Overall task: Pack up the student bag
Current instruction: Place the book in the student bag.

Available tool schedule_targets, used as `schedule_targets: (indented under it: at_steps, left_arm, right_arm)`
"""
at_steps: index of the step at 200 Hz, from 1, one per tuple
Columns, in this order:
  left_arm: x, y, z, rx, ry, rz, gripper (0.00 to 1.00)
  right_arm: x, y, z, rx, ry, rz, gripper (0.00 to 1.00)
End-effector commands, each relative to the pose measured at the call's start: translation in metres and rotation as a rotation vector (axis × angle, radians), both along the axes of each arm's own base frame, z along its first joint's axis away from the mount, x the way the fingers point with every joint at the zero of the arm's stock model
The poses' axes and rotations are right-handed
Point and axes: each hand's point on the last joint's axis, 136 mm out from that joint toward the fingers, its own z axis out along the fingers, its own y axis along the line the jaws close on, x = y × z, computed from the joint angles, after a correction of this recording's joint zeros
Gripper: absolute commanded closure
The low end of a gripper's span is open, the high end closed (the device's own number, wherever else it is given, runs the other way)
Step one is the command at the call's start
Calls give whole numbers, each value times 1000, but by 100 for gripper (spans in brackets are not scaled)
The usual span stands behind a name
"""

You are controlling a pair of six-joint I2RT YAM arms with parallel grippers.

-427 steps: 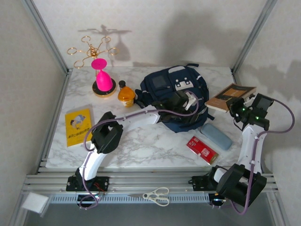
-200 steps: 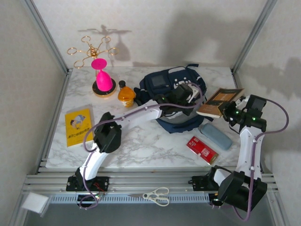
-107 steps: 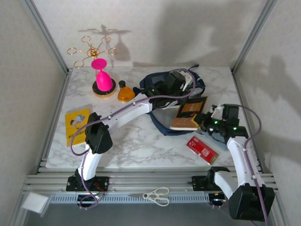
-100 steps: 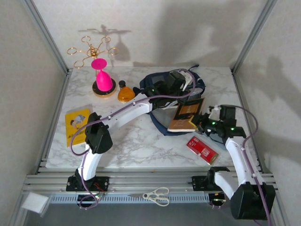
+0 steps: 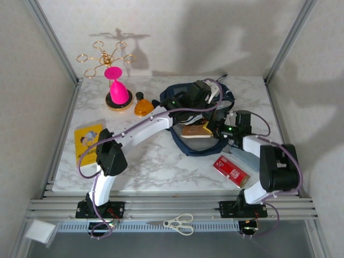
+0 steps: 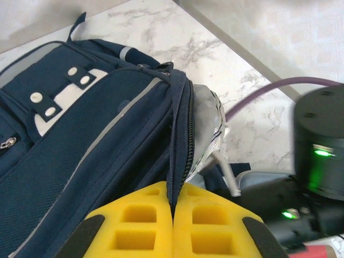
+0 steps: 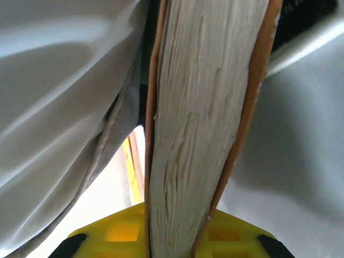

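Student bag (image 6: 80,134) edge pinched between the left jaws.

Pink goblet (image 5: 117,89), amber bottle (image 5: 143,107), yellow booklet (image 5: 85,138), red packet (image 5: 230,170), white-handled scissors (image 5: 180,223).

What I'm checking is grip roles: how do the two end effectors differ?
Left end effector pinches the zip edge of the student bag; right end effector clamps a book. Left fingers meet almost flush; right fingers sit apart around the pages. Both grip something at the bag's mouth.
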Motion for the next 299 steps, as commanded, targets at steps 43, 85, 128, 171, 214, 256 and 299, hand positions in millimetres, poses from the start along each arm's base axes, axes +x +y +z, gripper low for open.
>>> schedule_targets:
  at_steps: [43,85,128,171,214,256,299]
  left_arm:
    - [-7,15,96,-184,-141,45,100]
    - [-2,17,92,-172,-151,71,100]
    - [0,12,89,-182,-149,66,100]
    - [-2,7,85,-189,-135,45,100]
    - [-4,6,82,-185,-122,33,100]
    - [-7,10,80,-157,-120,27,100]
    - [-6,4,74,-175,-105,15,100]
  right_arm:
    - [58,-11,-30,-227,-40,-2,62]
    - [28,-34,-36,-395,30,-32,27]
    - [-17,-58,-47,-515,122,-137,21]
    - [-29,-16,-54,-529,112,-74,43]
    - [-1,-6,-66,-605,73,-113,72]
    - [52,-36,-41,-701,-80,-257,87]
    - [89,-17,-22,-646,-240,-227,87]
